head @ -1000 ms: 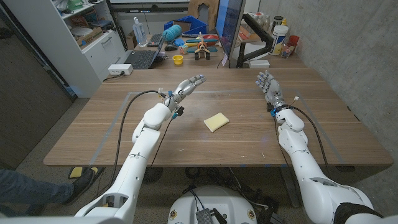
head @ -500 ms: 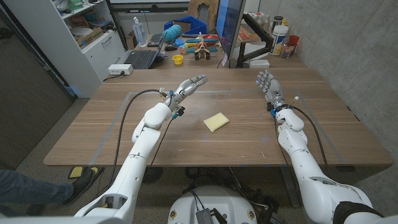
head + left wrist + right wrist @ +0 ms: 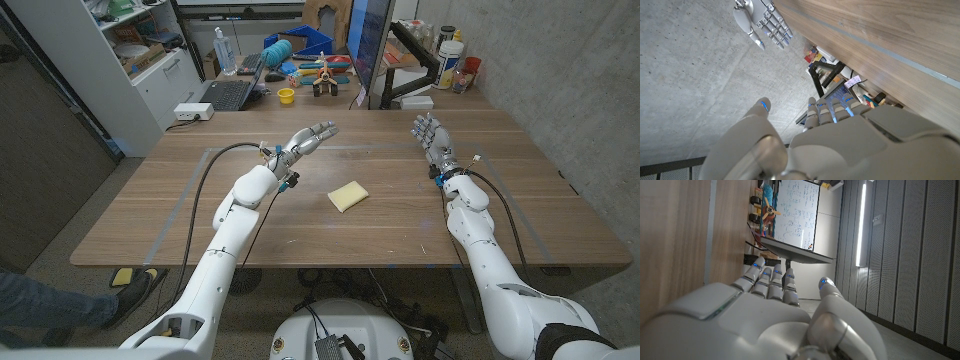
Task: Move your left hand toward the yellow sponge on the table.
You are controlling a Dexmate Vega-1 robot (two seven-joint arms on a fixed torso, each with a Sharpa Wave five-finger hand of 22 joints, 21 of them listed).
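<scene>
Left robot hand [image 3: 308, 138] is held open, empty, well apart from yellow sponge [image 3: 348, 196] mid-tabletop [image 3: 200, 215]. Right robot hand [image 3: 430, 134] is spread, empty, near far edge.

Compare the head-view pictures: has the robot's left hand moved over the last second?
Yes, slightly. The left hand has edged to the right and a touch nearer to the robot, judged against the yellow sponge, which has stayed put on the table.

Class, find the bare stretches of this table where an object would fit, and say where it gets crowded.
Bare wood lies between the yellow sponge and the right hand, and along the near edge between both arms. Beyond the table's far edge, clutter crowds around the laptop.
</scene>
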